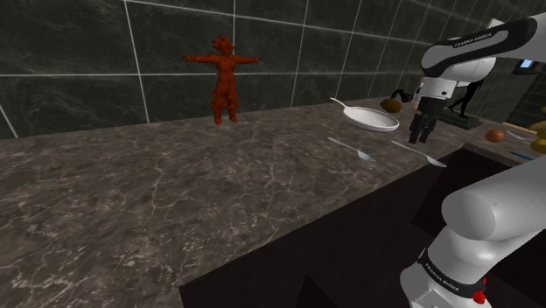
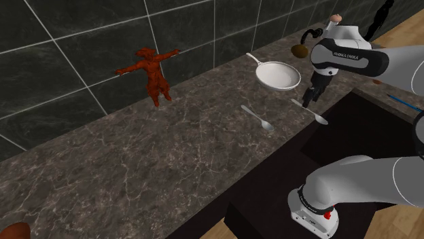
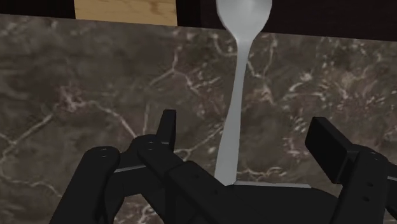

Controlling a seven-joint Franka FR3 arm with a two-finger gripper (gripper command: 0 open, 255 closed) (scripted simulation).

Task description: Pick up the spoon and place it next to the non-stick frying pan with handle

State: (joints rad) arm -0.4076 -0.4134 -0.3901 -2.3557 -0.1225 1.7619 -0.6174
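Hovering low over the counter (image 1: pixel 131 192) near its front edge, the gripper (image 3: pixel 245 127) has its two black fingers (image 3: pixel 167 124) spread wide. The handle of a pale grey spoon (image 3: pixel 238 83) runs between them, touched by neither. The step in hand looks like the approach for the pick: nothing is grasped yet, and the spoon lies flat on the stone directly below the gripper, its bowl reaching away from the palm to the counter's edge. The next move, as I judge it, calls for a short straight descent until the fingertips flank the thin handle, then a close, a lift and a carry to the frying pan (image 1: pixel 372 118), which is drawn white and sits just beyond the gripper toward the tiled wall (image 1: pixel 70 61). Counting: two spoons, the second spoon (image 1: pixel 350 147) lying off to the gripper's side; one pan; one red figure (image 1: pixel 223 79) well away by the wall.
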